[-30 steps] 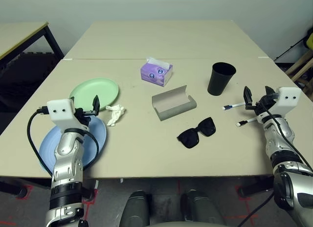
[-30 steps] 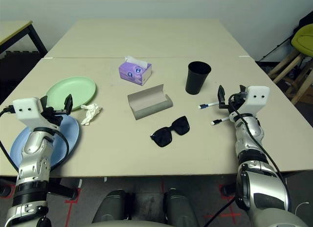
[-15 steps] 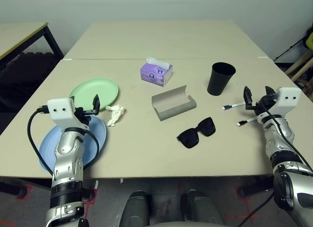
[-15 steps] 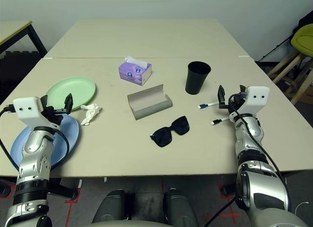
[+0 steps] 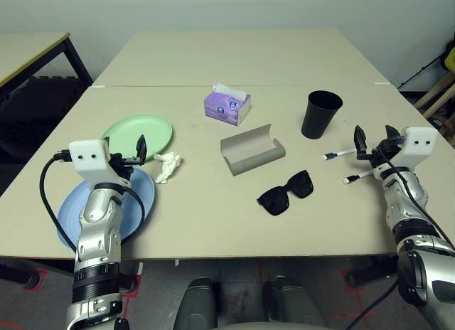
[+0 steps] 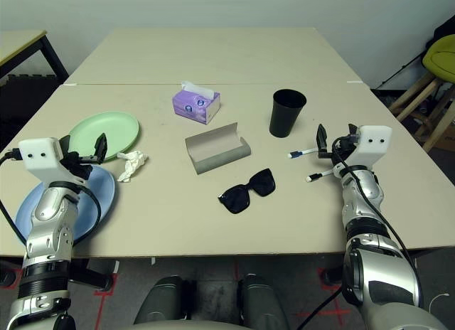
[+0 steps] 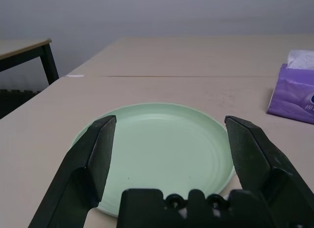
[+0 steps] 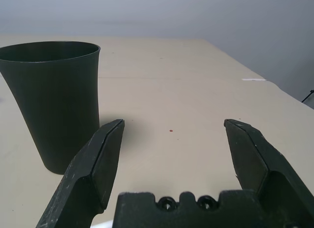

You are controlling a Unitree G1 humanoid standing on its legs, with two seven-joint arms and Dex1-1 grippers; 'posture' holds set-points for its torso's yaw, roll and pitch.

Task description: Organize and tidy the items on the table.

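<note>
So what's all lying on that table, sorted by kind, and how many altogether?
Plates: 2 (green, blue)
Pens: 2 ()
Tissue box: 1
Crumpled tissue: 1
Glasses case: 1
Sunglasses: 1
Tumbler: 1
Total: 9

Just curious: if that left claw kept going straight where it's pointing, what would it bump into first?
Probably nothing on the table: the open left claw points right over the pale green plate, so it should pass above; height is hard to judge.

A separate beige table with black metal legs (image 5: 32, 49) stands far beyond the left hand. Wooden stool legs (image 6: 412, 95) under a yellow-green seat (image 6: 441, 56) stand beyond the right hand.
</note>
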